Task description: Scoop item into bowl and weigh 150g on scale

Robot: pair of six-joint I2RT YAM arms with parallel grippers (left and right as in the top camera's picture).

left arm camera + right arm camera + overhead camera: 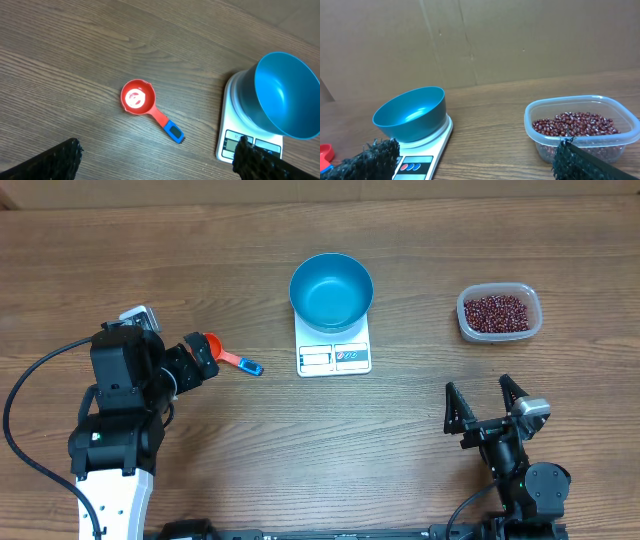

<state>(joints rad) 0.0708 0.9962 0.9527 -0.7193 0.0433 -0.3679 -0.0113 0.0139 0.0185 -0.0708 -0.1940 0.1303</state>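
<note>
The empty blue bowl (331,290) (285,95) (411,114) sits on the white scale (334,358) (227,127) (422,157) at the table's middle back. The item, small dark red-brown beans (497,312) (575,124), lies in a clear plastic tub to the right. An orange scoop (228,357) (138,96) with a blue handle tip lies flat on the table left of the scale, its cup empty. My left gripper (203,356) (157,160) is open above and to the left of the scoop, not touching it. My right gripper (482,400) (475,157) is open and empty near the front right.
The clear tub (499,330) (620,107) stands at the back right. A brown cardboard wall (480,40) rises behind the table. The left arm's black cable (20,395) loops over the wood at the left.
</note>
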